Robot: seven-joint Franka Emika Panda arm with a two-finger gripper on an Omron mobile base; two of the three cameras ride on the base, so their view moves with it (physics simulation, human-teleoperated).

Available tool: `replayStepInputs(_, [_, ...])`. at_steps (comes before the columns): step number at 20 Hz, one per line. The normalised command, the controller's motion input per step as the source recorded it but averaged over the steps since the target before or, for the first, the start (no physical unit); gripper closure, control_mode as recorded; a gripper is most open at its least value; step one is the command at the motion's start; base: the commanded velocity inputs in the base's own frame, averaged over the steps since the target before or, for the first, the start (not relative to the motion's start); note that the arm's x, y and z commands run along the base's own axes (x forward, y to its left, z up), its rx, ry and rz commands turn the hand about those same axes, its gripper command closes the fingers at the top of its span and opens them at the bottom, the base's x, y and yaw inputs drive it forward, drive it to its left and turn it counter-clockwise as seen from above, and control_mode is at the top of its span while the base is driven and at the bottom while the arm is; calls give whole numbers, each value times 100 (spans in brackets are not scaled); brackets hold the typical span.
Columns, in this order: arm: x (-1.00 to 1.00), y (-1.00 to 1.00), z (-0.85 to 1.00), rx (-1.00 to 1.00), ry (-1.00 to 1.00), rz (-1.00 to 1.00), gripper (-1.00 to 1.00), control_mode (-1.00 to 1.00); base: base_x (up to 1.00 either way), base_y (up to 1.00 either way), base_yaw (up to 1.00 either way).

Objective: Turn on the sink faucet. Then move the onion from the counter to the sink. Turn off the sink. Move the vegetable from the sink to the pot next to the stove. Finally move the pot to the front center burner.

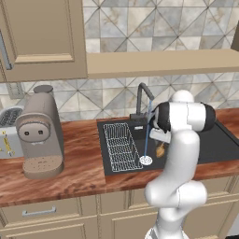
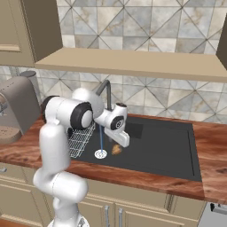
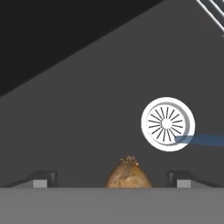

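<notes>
Hand view: onion [image 3: 128, 174] lies in the sink [image 3: 87, 122] by the drain [image 3: 167, 124], fingers [image 3: 43, 178] spread wide, empty.

The surface [image 1: 79, 172] is seen as reddish wood with glossy grain. The sink [image 2: 164, 146] is finished in matt dark grey, smooth throughout, with a white slotted drain [image 3: 167, 124]. A dry, papery brown skin is shown on the onion [image 3: 128, 175]. The faucet [image 1: 142, 100] looks like dull dark metal; the rack [image 1: 120, 147] is thin white wire.

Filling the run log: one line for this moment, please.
faucet: running | onion: on sink floor, beside drain | gripper: open, straddling onion
</notes>
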Motion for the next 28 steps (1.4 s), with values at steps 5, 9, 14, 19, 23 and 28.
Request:
replayStepInputs(5, [-36, -2, 41, 2, -5, -2, -100, -100, 0, 0, 0])
replayStepInputs(9, [-36, 0, 43, 4, -7, -2, -100, -100, 0, 0, 0])
replayStepInputs(14, [-28, -12, 32, 3, -7, -5, -100, -100, 0, 0, 0])
replayStepInputs(19, [-13, -26, 34, 4, -6, -9, -100, -100, 0, 0, 0])
replayStepInputs(23, [-12, -24, 41, 9, -6, -14, -100, -100, 0, 0, 0])
replayStepInputs(28, [-25, -6, 28, 12, -14, -12, -100, -100, 0, 0, 0])
